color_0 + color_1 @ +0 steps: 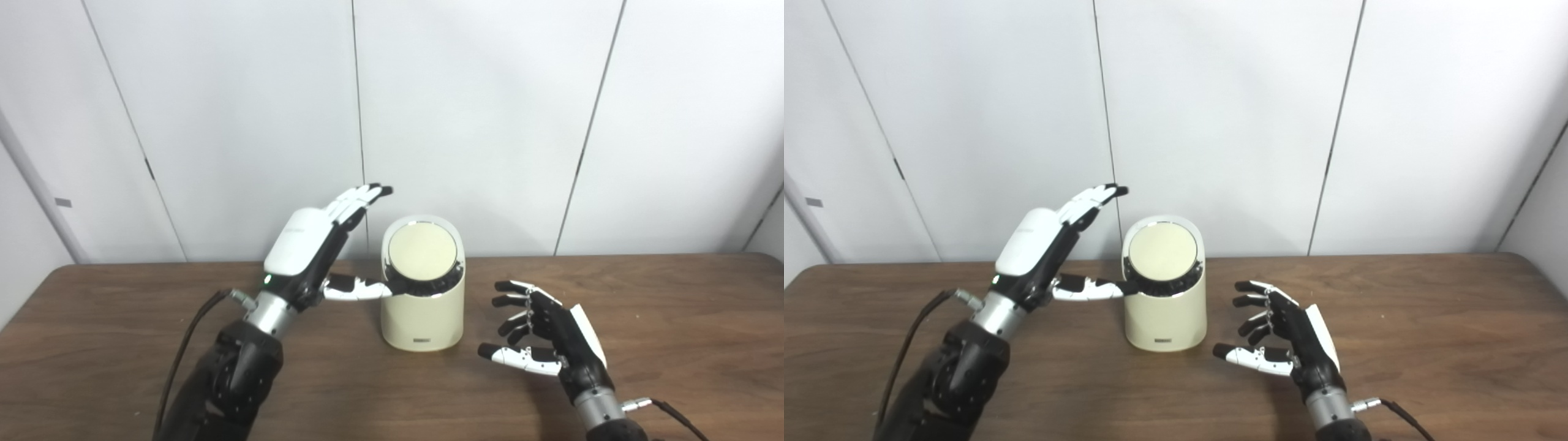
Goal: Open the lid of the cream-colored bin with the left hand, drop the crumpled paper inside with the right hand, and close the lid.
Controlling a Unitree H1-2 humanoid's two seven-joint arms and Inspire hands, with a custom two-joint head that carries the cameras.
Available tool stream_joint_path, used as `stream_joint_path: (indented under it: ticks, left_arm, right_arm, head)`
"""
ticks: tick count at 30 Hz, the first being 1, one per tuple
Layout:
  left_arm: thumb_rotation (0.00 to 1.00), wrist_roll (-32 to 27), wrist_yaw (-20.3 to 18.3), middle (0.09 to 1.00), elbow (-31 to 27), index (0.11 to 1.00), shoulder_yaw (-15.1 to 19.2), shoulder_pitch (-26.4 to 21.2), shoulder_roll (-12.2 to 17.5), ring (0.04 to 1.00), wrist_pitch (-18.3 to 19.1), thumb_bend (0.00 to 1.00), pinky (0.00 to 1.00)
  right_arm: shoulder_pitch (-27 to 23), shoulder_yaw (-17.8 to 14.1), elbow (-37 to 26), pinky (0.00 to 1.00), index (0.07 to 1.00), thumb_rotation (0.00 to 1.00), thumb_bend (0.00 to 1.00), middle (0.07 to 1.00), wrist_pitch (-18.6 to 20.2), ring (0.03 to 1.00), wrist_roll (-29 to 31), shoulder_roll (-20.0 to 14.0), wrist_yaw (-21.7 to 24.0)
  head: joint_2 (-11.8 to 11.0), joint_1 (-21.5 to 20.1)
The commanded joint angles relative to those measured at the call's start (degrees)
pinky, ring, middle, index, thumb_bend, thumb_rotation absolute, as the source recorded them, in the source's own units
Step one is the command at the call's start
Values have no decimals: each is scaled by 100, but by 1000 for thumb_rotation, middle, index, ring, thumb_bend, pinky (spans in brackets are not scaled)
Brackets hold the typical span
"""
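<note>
— Right hand (pixel 545 334)?
— Empty, fingers spread, just right of the cream bin (pixel 422 312).
— Left hand (pixel 318 257)?
— Open too — thumb in front of the bin's rim beside the tilted lid (pixel 421 252).

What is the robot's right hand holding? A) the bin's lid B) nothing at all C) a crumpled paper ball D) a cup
B: the right hand hangs over the table beside the cream bin, fingers spread apart with nothing between them.
</note>
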Motion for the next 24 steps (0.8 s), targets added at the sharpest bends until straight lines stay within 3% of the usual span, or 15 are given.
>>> stream_joint_path:
  ticks: [1,7,14,19,24]
  left_arm:
    - [394,-346,97,948,-206,952,139,-77,-36,942,4,832,798]
    - [399,-1341,-58,942,-342,955,456,342,-326,945,346,862,888]
    - [441,-2446,-282,915,-464,956,657,914,-536,891,675,884,832]
    - [476,-2641,-303,888,-477,948,659,1245,-592,856,781,927,792]
    - [486,-2657,-370,876,-444,949,626,1453,-549,847,869,908,786]
  right_arm:
    - [-142,-14,-164,398,734,190,708,688,-75,498,25,-34,-13]
    - [-136,-7,-144,409,735,186,709,690,-152,498,20,-54,-14]
    - [-143,-41,-139,453,736,197,741,693,-191,516,95,-78,22]
    - [-143,-72,-141,478,726,198,750,691,-188,534,10,-52,-65]
    - [-106,-96,-217,463,733,202,758,702,-76,548,23,-47,-63]
  head:
    - [0,5]
    - [-14,11]
    - [-24,41]
    - [-22,55]
    - [-6,31]
